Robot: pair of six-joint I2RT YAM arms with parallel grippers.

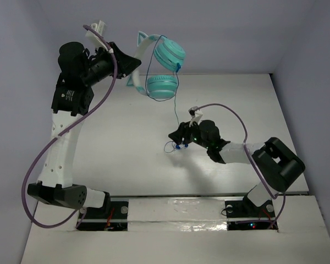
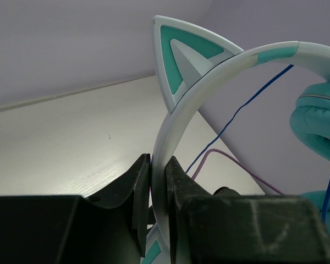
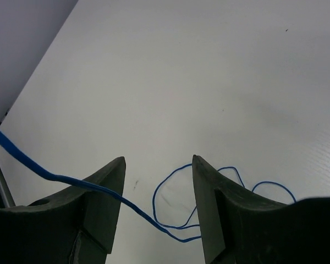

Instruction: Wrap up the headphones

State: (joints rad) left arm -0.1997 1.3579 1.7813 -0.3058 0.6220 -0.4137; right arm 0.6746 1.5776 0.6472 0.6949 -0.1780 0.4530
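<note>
Above the far side of the table [image 1: 126, 148], I find the left gripper [image 2: 158, 165] clamped on the headband [image 2: 173, 124] of the headphones [image 1: 169, 53], earcups [image 1: 162, 86] hanging clear. Low down, the right gripper [image 3: 158, 162] stands with fingers apart, the cord [image 3: 60, 177] passing between them.

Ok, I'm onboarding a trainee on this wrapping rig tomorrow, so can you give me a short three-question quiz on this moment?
1. Fill in: the right gripper is ___, with the blue cord crossing the gap between its fingers.
2. Which part does the left gripper clamp? A) an earcup B) the headband C) the cord
3. True or false: the headphones lie flat on the table.
Key: 1 open; 2 B; 3 false, they are held up in the air.
</note>
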